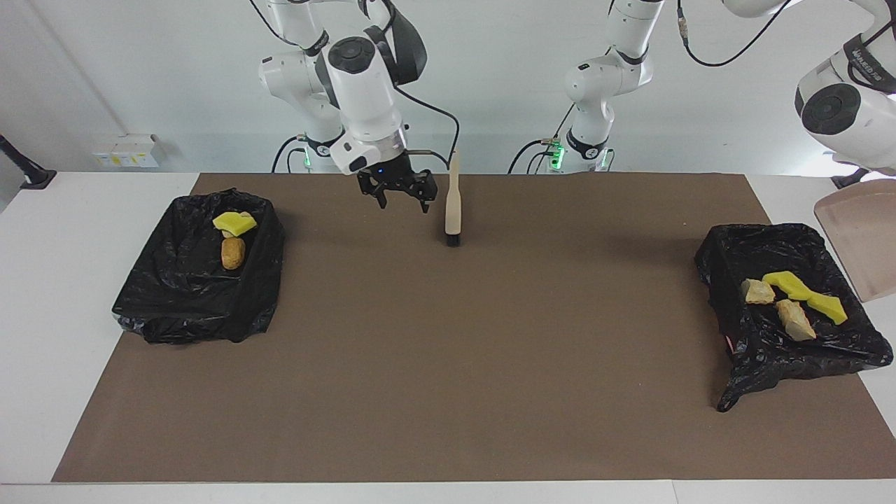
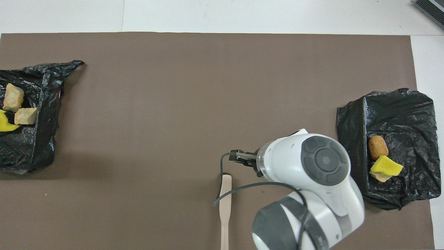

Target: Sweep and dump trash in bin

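Note:
The trash (image 1: 794, 301), two yellow-green wedges and two tan lumps, lies inside the black-lined bin (image 1: 763, 350) at the left arm's end of the table; part of it (image 2: 15, 107) shows in the overhead view. The empty beige dustpan (image 1: 857, 241) hangs tilted beside that bin under the left arm's wrist (image 1: 840, 112). The left gripper itself is past the picture's edge. My right gripper (image 1: 395, 196) hangs open over the mat, a little apart from the brush (image 1: 453, 206), which nothing holds. The brush has its bristle end on the mat and its handle toward the robots.
A second black-lined bin (image 1: 182, 301) sits at the right arm's end, with a yellow sponge piece (image 1: 234, 222) and a brown lump (image 1: 232, 252) in it. A brown mat (image 1: 448, 364) covers the table between the two bins.

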### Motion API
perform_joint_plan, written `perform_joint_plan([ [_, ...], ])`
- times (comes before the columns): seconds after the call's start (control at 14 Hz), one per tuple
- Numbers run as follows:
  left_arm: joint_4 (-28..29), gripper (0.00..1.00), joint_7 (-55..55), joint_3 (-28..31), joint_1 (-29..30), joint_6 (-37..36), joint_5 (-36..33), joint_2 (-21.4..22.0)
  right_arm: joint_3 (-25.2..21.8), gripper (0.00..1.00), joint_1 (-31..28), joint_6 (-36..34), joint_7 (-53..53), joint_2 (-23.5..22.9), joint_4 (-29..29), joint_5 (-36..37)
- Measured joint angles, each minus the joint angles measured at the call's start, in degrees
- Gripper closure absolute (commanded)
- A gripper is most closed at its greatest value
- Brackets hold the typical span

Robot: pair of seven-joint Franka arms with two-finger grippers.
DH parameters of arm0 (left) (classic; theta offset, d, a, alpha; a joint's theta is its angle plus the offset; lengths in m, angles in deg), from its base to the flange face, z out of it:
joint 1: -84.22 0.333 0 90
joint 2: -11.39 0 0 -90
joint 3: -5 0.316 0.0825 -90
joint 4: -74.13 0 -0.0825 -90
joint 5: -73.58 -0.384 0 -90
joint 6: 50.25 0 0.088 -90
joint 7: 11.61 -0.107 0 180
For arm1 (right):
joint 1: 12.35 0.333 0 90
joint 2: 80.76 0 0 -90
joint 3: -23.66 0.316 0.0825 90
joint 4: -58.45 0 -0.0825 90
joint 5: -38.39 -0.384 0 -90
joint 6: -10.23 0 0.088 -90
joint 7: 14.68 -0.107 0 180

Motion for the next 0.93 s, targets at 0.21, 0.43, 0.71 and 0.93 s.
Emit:
perform_joint_plan([
  [0.21, 0.2, 1.0, 1.5, -0.3, -4.3, -5.5, 3.7, 0.8, -0.1, 0.0, -4.8, -2.1, 2.0, 0.0, 2.8, 0.0],
  [0.43, 0.5, 1.0, 5.5, -0.6, -9.2, -9.5, 13.5, 0.8, -0.1, 0.0, -6.3, -7.4, 2.5, 0.1, 6.5, 1.7],
  [0.71, 0.7, 1.0, 9.7, -0.7, -13.0, -11.5, 24.0, 0.8, -0.2, 0.0, -9.5, -13.2, 7.7, 0.6, 11.0, 3.7],
  [0.93, 1.0, 1.0, 11.6, -0.7, -13.4, -11.5, 33.0, 0.8, -0.2, 0.0, -12.7, -16.0, 12.5, 1.2, 12.8, 3.9],
])
